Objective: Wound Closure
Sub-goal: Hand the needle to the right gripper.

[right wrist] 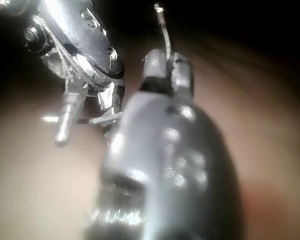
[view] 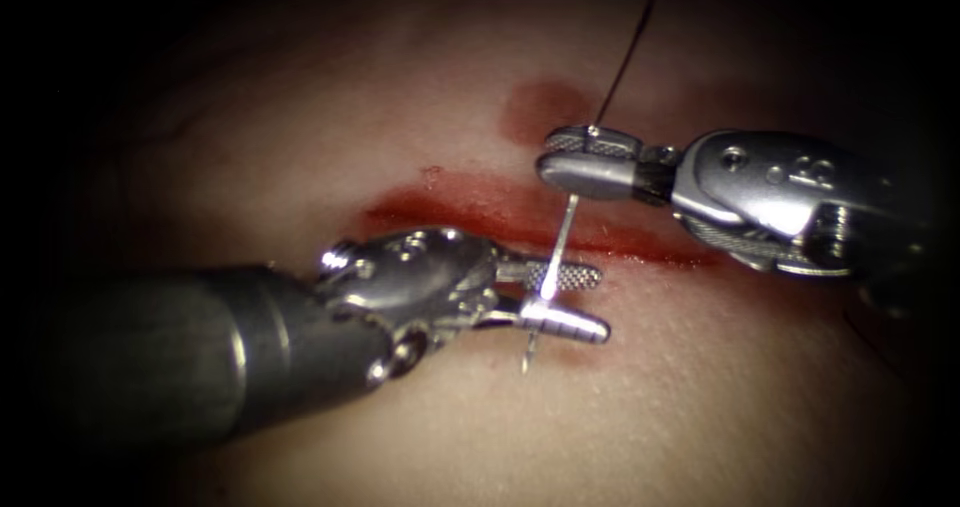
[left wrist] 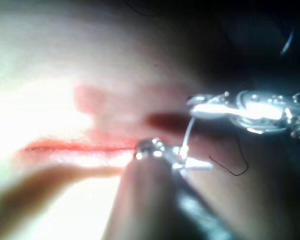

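The tissue has a red cut running across it. My right tool sits above the cut, jaws shut on the curved needle near its thread end. The needle slants down across the cut and passes between the spread jaws of my left tool. Its tip is free above the tissue on the cut's near side. Dark thread rises from the right tool. The left wrist view shows the needle below the right tool. The right wrist view shows the needle in the right tool's jaws and the left tool open.
A round red stain marks the tissue beyond the cut, just left of the right tool. Red fluid lines the cut. A dark curl of thread lies on the tissue by the left tool's jaws.
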You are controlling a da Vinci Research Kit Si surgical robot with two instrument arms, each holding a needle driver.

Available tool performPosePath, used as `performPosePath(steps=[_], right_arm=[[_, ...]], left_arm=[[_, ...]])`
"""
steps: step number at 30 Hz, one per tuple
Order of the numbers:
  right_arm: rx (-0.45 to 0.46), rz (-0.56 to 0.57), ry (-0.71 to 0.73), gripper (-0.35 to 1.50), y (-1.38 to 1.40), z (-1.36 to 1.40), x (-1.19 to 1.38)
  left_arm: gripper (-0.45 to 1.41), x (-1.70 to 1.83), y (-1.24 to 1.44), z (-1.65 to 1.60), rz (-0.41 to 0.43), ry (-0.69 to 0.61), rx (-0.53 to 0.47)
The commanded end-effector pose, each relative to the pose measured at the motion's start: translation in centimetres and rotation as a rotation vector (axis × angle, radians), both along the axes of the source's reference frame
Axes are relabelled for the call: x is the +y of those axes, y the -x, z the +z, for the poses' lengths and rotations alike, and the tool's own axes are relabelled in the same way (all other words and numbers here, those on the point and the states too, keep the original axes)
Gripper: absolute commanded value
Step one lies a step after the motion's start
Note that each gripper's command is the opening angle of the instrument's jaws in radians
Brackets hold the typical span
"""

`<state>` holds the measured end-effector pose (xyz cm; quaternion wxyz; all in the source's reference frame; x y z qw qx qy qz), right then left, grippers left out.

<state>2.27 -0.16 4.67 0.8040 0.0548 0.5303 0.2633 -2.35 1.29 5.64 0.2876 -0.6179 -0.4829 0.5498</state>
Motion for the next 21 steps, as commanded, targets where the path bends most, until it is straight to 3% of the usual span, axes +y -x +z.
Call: performPosePath(steps=[1, 5, 13, 21], right_arm=[[-0.008, -0.003, -0.002, -0.35, 0.02, 0.06, -0.03], [-0.022, -0.011, -0.003, -0.35, 0.16, 0.06, -0.06], [-0.019, -0.026, -0.057, -0.35, 0.33, 0.04, -0.17], [-0.008, 0.004, -0.157, -0.35, 0.3, 0.21, -0.27]], left_arm=[[0.78, -0.02, 0.04, 0.06, -0.002, 0.023, -0.005], [0.78, 0.0, -0.06, 0.08, -0.034, 0.105, 0.003], [0.78, 0.06, -0.32, 0.13, -0.055, 0.145, 0.021], [0.71, 0.12, -0.65, 0.11, -0.076, 0.294, 0.006]])
